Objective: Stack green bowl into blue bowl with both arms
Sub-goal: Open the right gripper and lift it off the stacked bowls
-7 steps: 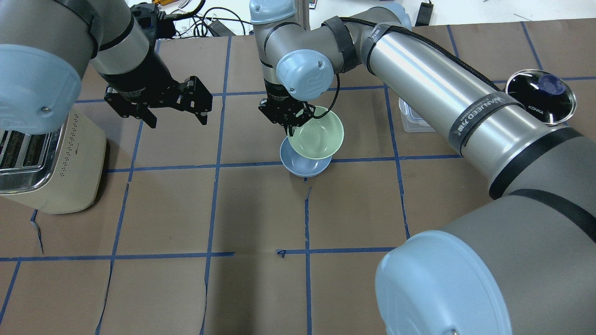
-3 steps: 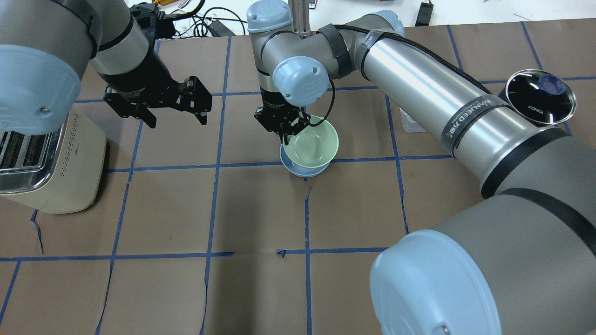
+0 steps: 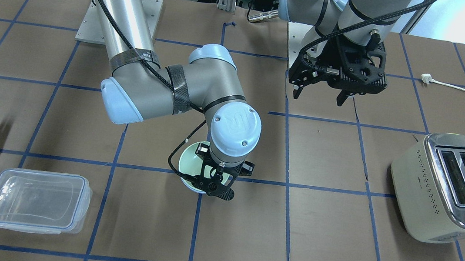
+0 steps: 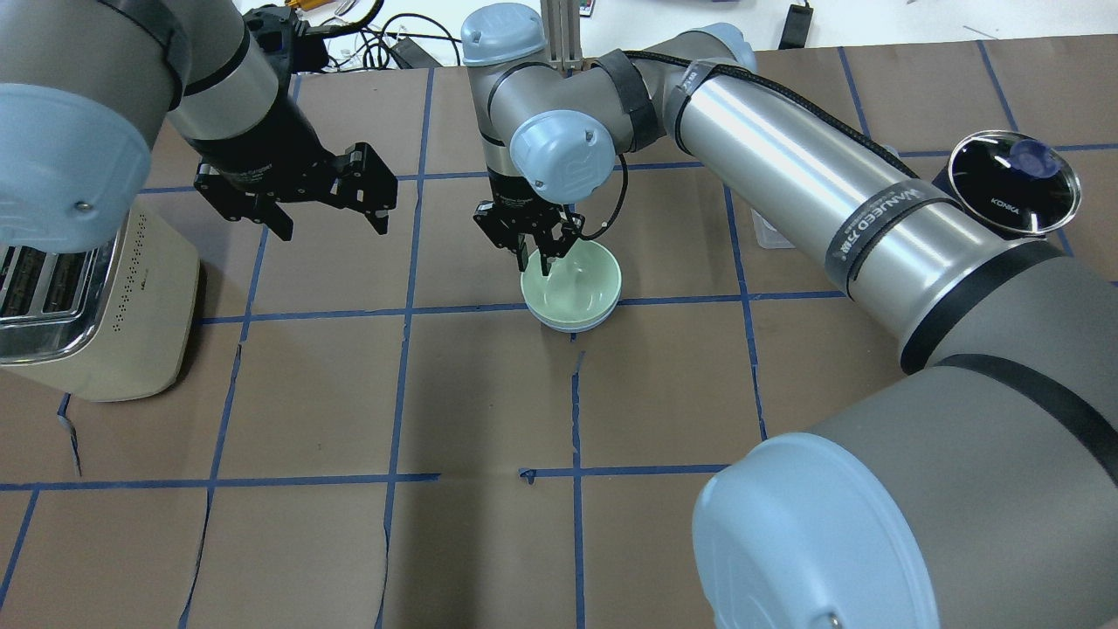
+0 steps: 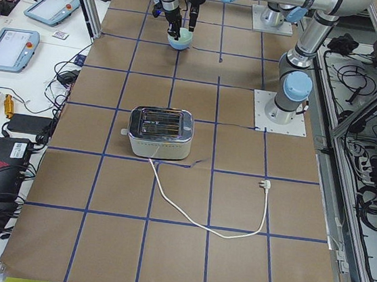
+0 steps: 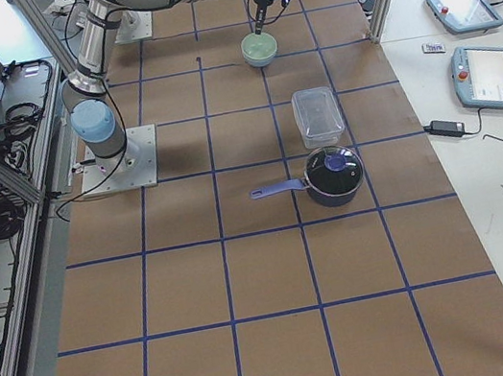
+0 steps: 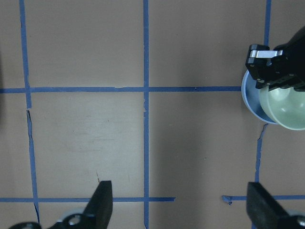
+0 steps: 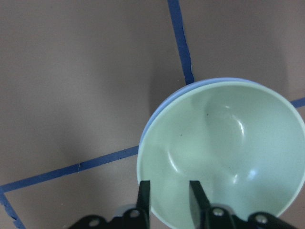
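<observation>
Gloss suggests a light, slippery green bowl (image 8: 224, 162), seated in blue bowl (image 7: 250, 102). Its thin rim lies between the jaws of right gripper (image 8: 169, 188); whether they pinch it I cannot tell. Left gripper (image 4: 333, 223) has its jaws spread.

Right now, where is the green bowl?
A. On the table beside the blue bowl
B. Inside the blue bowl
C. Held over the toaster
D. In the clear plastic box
B: the green bowl sits nested in the blue bowl, of which only a thin rim shows around it.
</observation>
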`<action>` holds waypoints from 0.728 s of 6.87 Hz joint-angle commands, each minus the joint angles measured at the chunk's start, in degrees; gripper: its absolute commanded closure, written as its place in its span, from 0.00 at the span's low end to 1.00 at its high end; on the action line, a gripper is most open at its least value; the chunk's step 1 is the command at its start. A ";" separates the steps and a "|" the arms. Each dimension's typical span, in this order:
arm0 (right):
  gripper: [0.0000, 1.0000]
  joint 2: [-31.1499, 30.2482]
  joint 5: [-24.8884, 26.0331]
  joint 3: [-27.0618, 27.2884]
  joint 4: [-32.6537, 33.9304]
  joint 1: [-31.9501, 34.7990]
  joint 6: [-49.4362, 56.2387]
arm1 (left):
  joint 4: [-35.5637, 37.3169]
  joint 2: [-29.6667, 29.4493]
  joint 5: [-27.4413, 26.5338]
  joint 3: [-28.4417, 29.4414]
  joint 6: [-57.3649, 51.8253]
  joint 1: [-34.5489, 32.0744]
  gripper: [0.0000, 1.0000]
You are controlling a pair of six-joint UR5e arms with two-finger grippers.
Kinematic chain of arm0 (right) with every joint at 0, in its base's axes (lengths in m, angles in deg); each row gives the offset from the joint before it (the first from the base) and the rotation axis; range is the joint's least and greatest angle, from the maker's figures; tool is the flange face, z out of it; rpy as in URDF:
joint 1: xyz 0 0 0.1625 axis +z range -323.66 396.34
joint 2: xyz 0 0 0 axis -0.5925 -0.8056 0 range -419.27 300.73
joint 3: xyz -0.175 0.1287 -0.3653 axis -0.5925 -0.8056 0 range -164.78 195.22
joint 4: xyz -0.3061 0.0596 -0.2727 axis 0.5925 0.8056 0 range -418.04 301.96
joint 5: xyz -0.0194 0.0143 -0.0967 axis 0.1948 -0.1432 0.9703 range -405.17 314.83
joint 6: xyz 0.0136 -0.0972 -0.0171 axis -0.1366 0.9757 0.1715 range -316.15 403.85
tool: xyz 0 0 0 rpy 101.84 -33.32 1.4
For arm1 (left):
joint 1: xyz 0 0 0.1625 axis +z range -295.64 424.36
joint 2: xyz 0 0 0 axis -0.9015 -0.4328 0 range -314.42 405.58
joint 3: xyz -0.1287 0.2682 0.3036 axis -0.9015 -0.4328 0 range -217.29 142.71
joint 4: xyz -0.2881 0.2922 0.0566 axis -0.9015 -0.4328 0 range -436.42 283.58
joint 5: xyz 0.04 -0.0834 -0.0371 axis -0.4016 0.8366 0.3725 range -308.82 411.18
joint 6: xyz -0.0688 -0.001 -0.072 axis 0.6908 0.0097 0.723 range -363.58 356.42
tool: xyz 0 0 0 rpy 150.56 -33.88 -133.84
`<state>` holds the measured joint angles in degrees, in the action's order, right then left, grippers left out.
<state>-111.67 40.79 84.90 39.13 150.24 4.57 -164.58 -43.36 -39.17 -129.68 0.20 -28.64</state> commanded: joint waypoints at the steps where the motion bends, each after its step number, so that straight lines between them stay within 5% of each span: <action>1: 0.00 -0.42 0.52 -0.51 0.12 -0.17 0.00 | 0.00 0.00 -0.09 0.01 0.00 0.00 0.00; 5: 0.00 -10.59 0.53 0.88 -4.69 -12.35 9.52 | 0.00 0.00 0.00 -0.08 0.00 0.00 0.00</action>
<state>-118.86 41.19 84.96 36.74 142.34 9.07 -164.58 -43.36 -39.20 -129.71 0.20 -28.63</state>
